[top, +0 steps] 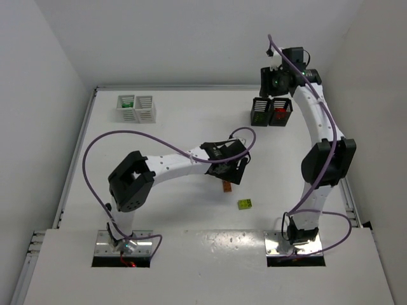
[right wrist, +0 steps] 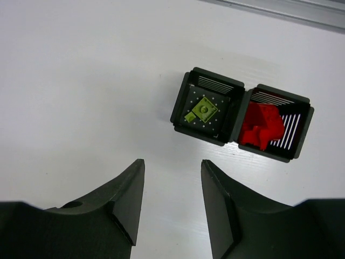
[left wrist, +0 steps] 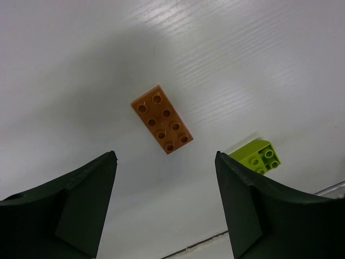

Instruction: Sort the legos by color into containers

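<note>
An orange-brown lego (left wrist: 162, 119) lies flat on the white table, just beyond my left gripper (left wrist: 165, 156), which hangs above it open and empty. A lime lego (left wrist: 260, 156) lies to its right, partly behind the right finger (left wrist: 253, 210). In the top view the orange lego (top: 226, 187) and the lime lego (top: 245, 204) sit mid-table below the left gripper (top: 234, 168). My right gripper (right wrist: 172, 162) is open and empty, high over the black containers (right wrist: 237, 116). One of these holds a lime lego (right wrist: 204, 110), the other red legos (right wrist: 261, 125).
The white pair of containers (top: 145, 109) stands at the back left, with green showing in its left bin (top: 127, 101). The black pair (top: 271, 112) stands at the back right, under the right arm. A metal rail (right wrist: 302, 12) runs along the table's edge.
</note>
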You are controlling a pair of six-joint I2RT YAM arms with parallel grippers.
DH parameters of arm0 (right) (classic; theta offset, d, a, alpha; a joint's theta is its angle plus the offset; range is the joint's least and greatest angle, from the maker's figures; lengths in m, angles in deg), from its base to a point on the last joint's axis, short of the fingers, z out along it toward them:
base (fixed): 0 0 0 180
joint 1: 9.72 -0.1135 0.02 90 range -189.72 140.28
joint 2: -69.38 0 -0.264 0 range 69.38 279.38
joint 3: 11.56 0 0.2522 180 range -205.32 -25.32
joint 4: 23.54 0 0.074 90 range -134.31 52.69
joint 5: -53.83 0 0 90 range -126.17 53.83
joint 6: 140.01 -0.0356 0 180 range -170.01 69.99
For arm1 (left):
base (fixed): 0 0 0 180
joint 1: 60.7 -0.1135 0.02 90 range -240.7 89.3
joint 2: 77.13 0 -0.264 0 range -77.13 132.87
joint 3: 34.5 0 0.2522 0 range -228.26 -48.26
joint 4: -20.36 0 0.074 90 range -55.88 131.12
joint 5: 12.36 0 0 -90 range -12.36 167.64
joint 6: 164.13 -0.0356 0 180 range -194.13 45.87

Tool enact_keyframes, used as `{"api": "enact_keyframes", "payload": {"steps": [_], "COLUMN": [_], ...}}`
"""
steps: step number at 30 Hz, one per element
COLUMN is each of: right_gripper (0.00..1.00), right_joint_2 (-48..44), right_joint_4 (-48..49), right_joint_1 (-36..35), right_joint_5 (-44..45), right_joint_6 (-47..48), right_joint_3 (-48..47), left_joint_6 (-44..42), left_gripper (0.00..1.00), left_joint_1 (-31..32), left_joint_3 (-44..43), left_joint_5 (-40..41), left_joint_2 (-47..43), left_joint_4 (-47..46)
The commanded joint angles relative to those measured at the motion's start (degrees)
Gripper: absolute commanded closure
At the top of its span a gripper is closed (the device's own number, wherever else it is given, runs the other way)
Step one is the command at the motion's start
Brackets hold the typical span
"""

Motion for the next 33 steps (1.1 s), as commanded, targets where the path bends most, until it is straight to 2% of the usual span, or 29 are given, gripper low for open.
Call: {"api": "enact_keyframes", "payload": {"steps": [1,7,17,29,33], "right_gripper": [0.53,0.53,0.52,0.51,0.51], "right_joint_2": [-2.91,-5.81,-8.71,-10.03,-10.03], "right_joint_4": [2.26,2.79,4.89,6.57,7.10], "right_joint_1": [0.81,1.35,2.40,3.98,4.51], "right_joint_5": [-1.77,-1.78,-1.78,-3.36,-3.89], "right_joint_6": [-0.89,-0.89,-0.89,-0.89,-0.89], "right_joint_3": [2.23,4.86,6.01,10.66,10.66], "left_joint_6": [2.94,4.17,5.23,5.76,5.05], "left_gripper": [0.21,0.26,0.24,0.24,0.38], "left_joint_1": [0.69,1.22,1.22,1.22,1.93], "left_joint_3": [-2.28,-1.76,-3.51,-4.75,-5.27], "left_joint_5": [0.53,0.53,-2.19,-1.58,0.79], "left_joint_2": [1.05,3.51,8.87,12.65,13.18], "left_joint_4": [0.84,1.37,1.90,1.90,2.51]}}
